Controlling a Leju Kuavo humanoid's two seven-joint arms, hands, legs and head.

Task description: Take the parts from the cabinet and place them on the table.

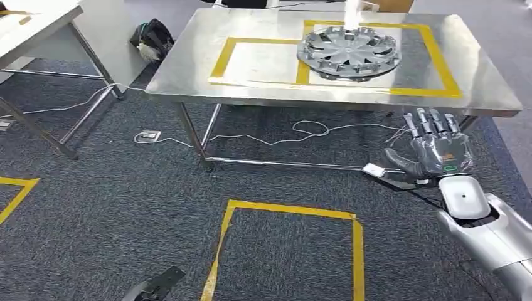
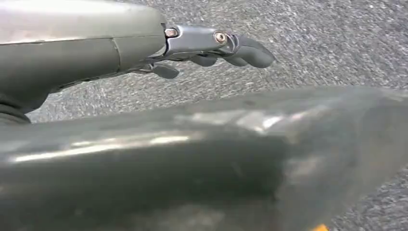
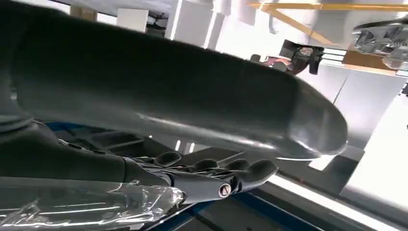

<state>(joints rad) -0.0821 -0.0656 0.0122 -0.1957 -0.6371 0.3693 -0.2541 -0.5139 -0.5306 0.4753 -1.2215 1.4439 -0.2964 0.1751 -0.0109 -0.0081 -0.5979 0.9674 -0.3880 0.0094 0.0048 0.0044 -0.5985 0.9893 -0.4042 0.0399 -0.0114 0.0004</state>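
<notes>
Though beyond robot hand (image 1: 437, 149) (empty), hubcap (image 1: 349, 52)

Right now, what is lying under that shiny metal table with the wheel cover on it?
Under the table a white cable snakes over grey carpet toward a small white box. The tabletop hides the floor farther back.

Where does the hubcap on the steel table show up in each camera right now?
Head view: hubcap on the steel table, inside the yellow tape.
Left wrist view: not in it.
Right wrist view: silver edge at a corner.
Shared landmark: the yellow tape.
</notes>
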